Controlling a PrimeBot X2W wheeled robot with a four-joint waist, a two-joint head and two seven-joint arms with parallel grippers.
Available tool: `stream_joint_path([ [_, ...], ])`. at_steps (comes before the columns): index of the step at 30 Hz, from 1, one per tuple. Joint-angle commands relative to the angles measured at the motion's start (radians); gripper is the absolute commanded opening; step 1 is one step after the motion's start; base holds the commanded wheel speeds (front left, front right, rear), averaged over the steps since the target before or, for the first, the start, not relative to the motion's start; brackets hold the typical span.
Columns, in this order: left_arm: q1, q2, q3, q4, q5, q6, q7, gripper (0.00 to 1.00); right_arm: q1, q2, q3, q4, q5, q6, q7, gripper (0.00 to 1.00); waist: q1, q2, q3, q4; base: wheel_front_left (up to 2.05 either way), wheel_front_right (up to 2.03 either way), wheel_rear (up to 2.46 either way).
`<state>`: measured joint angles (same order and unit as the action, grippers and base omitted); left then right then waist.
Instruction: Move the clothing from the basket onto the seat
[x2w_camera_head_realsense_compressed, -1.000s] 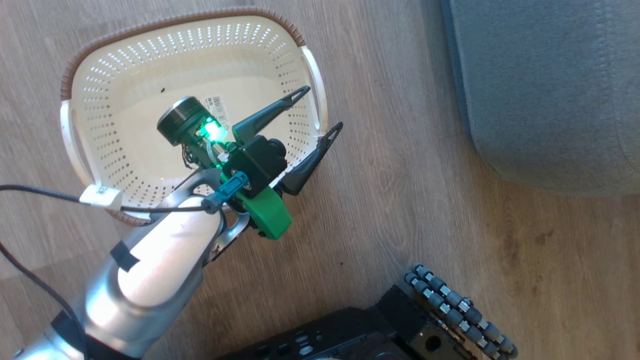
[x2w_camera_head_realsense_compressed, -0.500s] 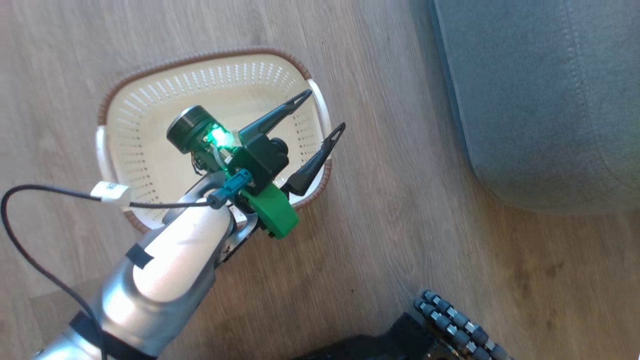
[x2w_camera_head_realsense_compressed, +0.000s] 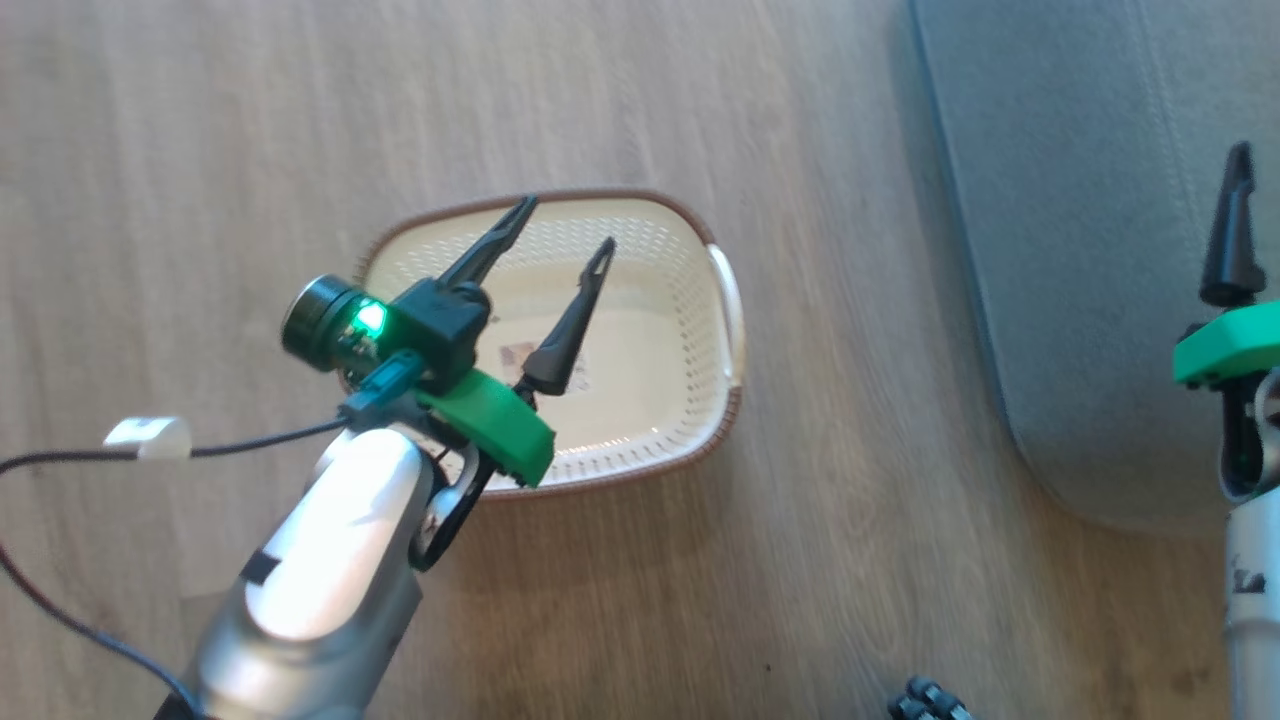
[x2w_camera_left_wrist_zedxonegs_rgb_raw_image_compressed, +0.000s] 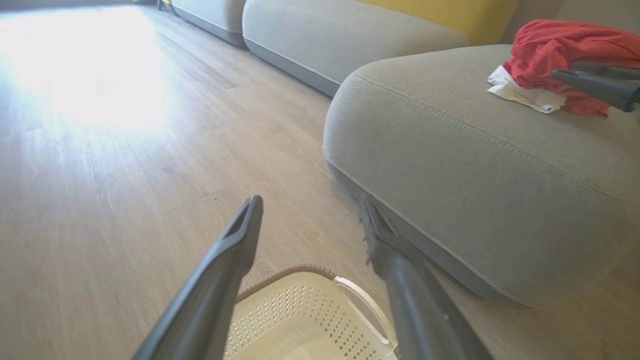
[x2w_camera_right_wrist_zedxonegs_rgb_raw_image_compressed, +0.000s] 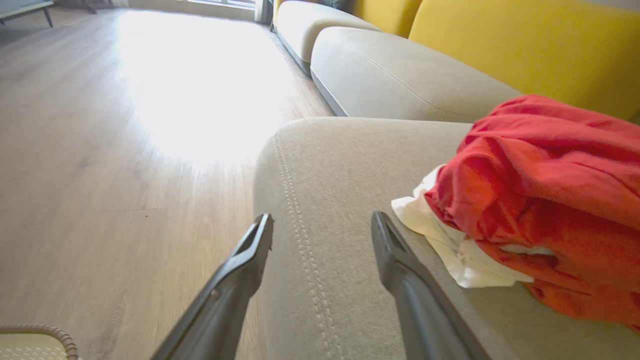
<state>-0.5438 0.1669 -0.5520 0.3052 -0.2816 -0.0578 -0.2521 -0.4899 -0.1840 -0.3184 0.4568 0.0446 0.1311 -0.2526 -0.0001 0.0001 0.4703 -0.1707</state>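
The view pulls back from the empty basket (x2w_camera_head_realsense_compressed: 670, 340) near the seat (x2w_camera_right_wrist_zedxonegs_rgb_raw_image_compressed: 330, 165). Clothing (x2w_camera_right_wrist_zedxonegs_rgb_raw_image_compressed: 545, 200) lies on the seat. The left tool (x2w_camera_head_realsense_compressed: 566, 222) and right tool (x2w_camera_right_wrist_zedxonegs_rgb_raw_image_compressed: 322, 219) hang released, so only withdrawal seemingly remains.

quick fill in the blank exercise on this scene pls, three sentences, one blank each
1. The cream basket stands on the wooden ____.
2. The left gripper hangs above the basket with its two dark fingers ____ and nothing between them.
3. The red and white clothing lies on the grey ____.

Missing words: floor; open; seat
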Motion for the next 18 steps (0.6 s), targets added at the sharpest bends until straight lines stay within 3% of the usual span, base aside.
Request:
stream_joint_path([
  [1,0.008,0.002,0.048,-0.031,-0.005,0.004,-0.010,1.00,0.027,-0.015,0.025,-0.045,0.012,0.000,-0.009,1.00,0.0001,-0.0001,-0.053,0.054,0.00,0.00,0.00],
  [9,0.125,-0.036,0.240,-0.001,0.017,0.016,-0.010,1.00,0.106,0.020,0.132,-0.156,0.057,0.000,-0.009,1.00,0.0001,-0.0001,-0.178,0.160,0.00,0.00,0.00],
  [18,0.253,-0.058,0.439,-0.004,0.061,0.023,-0.010,1.00,0.177,0.050,0.246,-0.189,0.096,0.000,-0.009,1.00,0.0001,-0.0001,-0.274,0.203,0.00,0.00,0.00],
])
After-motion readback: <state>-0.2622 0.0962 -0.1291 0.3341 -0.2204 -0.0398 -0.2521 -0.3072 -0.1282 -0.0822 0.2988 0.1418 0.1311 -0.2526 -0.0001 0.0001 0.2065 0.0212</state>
